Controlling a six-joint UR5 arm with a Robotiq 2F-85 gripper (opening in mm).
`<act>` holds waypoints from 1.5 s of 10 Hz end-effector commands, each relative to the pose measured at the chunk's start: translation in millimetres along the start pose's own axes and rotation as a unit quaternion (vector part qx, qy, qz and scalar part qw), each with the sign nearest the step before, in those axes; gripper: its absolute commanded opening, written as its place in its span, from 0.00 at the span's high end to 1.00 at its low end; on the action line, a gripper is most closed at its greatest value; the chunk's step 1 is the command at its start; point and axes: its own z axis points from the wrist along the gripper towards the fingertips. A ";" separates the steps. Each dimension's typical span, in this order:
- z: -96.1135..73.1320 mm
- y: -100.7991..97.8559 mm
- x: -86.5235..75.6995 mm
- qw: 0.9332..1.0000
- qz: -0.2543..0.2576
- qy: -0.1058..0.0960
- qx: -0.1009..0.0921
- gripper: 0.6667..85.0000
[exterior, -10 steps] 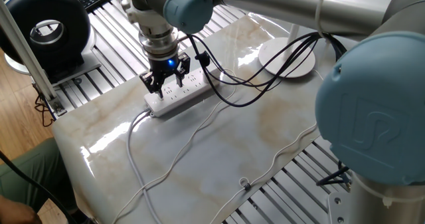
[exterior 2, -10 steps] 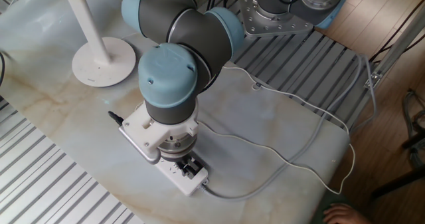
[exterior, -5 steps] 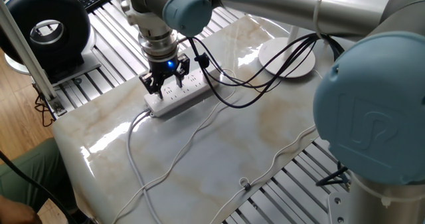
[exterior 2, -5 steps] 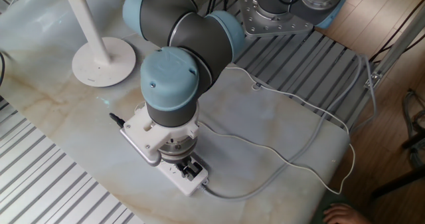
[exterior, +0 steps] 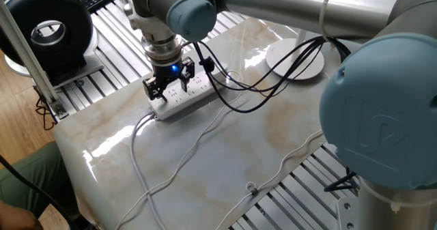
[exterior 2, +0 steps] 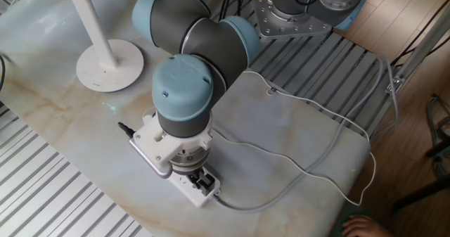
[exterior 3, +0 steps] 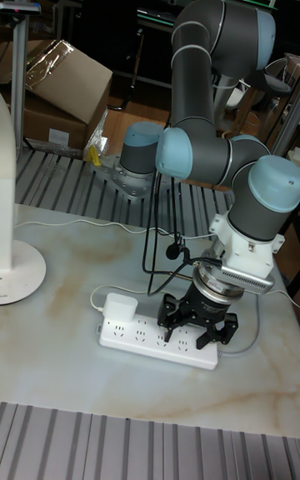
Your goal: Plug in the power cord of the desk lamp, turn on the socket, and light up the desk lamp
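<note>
The socket (exterior 3: 142, 335) is a long white strip lying on the marble table, also seen in one fixed view (exterior: 186, 102). A boxy white plug (exterior 3: 121, 309) sits in its left end, and the thin power cord (exterior 3: 75, 222) trails across the table. My gripper (exterior 3: 198, 328) hangs open just over the strip's other end, fingers spread to either side; from the other fixed view it (exterior 2: 204, 183) is mostly hidden under the wrist. The desk lamp (exterior: 295, 59) stands apart on its round base (exterior 2: 109, 65). Its light head is out of view.
A black round fan (exterior: 48, 29) stands beyond the table's edge on slatted metal. A thicker white cable (exterior: 136, 148) runs from the strip toward the table's front edge. Black robot cables (exterior: 239, 87) loop over the strip. Cardboard boxes (exterior 3: 62, 88) sit behind.
The gripper sits slightly lower. Nothing else has moved.
</note>
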 end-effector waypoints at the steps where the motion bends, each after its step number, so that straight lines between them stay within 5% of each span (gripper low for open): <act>1: -5.6 2.9 5.1 1.000 0.002 0.009 -0.010 0.30; 5: -35.2 -7.0 21.1 0.999 -0.010 0.033 -0.019 0.30; 6: -35.1 -3.0 20.8 0.999 0.005 0.032 -0.025 0.38; 9: -37.9 -14.4 31.3 0.998 0.029 0.051 -0.003 1.00; 12: -37.6 1.8 38.3 0.997 0.043 0.054 -0.023 1.00; 15: -40.6 -19.1 33.8 0.998 -0.012 0.054 -0.002 1.00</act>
